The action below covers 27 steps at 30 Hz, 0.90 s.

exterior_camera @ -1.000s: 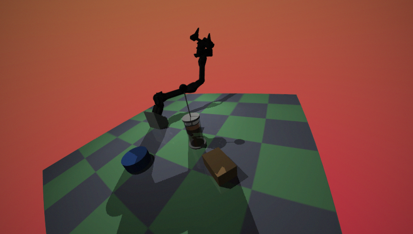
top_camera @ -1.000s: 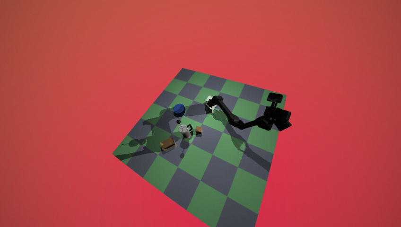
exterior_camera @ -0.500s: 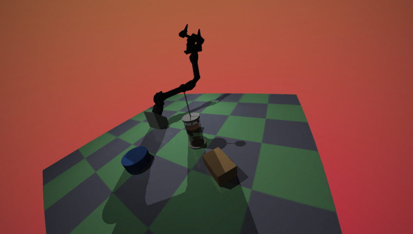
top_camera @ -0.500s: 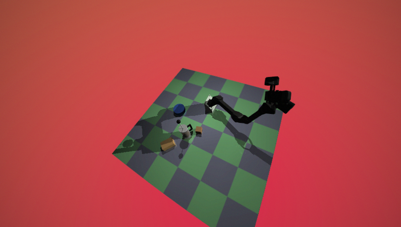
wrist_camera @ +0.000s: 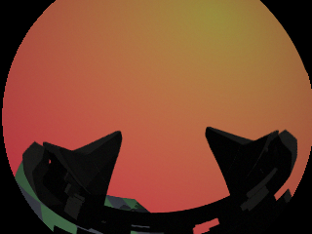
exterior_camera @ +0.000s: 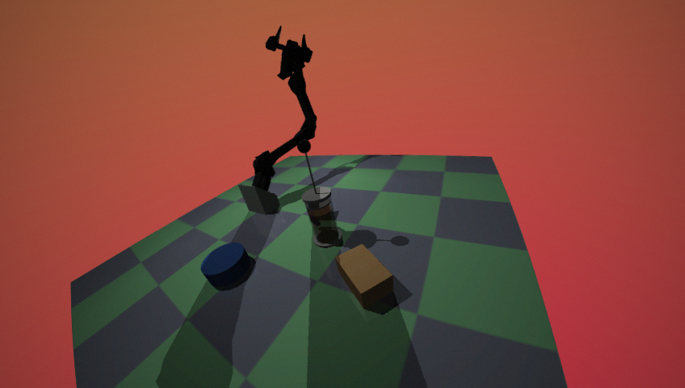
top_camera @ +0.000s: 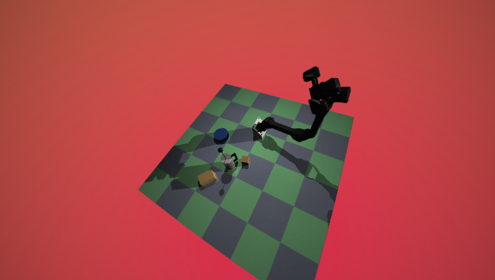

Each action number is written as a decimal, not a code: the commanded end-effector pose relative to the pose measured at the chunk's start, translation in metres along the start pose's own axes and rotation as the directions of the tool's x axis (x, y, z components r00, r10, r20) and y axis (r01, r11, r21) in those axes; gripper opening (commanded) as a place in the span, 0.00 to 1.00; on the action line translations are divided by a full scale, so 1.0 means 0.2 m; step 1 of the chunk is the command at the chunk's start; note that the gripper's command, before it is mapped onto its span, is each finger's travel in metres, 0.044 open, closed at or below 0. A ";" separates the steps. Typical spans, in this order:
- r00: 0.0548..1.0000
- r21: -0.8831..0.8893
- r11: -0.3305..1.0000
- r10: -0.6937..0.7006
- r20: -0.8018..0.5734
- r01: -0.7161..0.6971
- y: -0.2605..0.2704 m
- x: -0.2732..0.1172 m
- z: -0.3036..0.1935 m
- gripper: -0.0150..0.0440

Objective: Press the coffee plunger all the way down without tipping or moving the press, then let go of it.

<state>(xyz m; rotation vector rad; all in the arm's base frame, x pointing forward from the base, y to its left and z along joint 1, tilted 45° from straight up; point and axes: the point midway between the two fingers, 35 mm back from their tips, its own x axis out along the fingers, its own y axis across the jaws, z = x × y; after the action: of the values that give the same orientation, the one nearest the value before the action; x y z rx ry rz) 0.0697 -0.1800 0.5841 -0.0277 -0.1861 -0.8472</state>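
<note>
The coffee press [top_camera: 229,164] [exterior_camera: 322,218] stands upright on the checkered floor, a glass cylinder with a pale lid and a black handle that shows in the top view. Its plunger's black knob [top_camera: 220,149] [exterior_camera: 304,145] stands high above the lid on a thin rod, and a brownish disc shows inside near the top of the glass. My gripper [exterior_camera: 292,31] [wrist_camera: 164,134] is open and empty, its fingers wide apart. It is raised high above the floor, well away from the press and touching nothing. The wrist view shows mostly background between the fingertips, without the press.
A blue disc [top_camera: 221,134] [exterior_camera: 226,265] lies near the press on the arm base's side. A larger tan block [top_camera: 207,177] [exterior_camera: 365,275] lies close to the press. A small orange-brown block [top_camera: 245,160] sits by the handle. The arm's base plate [top_camera: 258,134] stands behind them.
</note>
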 end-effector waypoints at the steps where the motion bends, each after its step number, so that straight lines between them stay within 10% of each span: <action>1: 0.999 0.052 0.998 0.037 -0.029 -0.036 -0.08 0.10 -0.09 1.00; 15: 0.977 0.224 0.967 0.153 -0.150 -0.118 -0.20 0.34 -0.42 1.00; 27: 0.828 0.446 0.870 0.402 -0.392 -0.211 -0.14 0.70 -1.20 1.00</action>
<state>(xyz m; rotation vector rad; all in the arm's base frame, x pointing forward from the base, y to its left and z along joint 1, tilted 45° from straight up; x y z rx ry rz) 0.1471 -0.3152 0.4189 0.4260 0.0359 -0.5239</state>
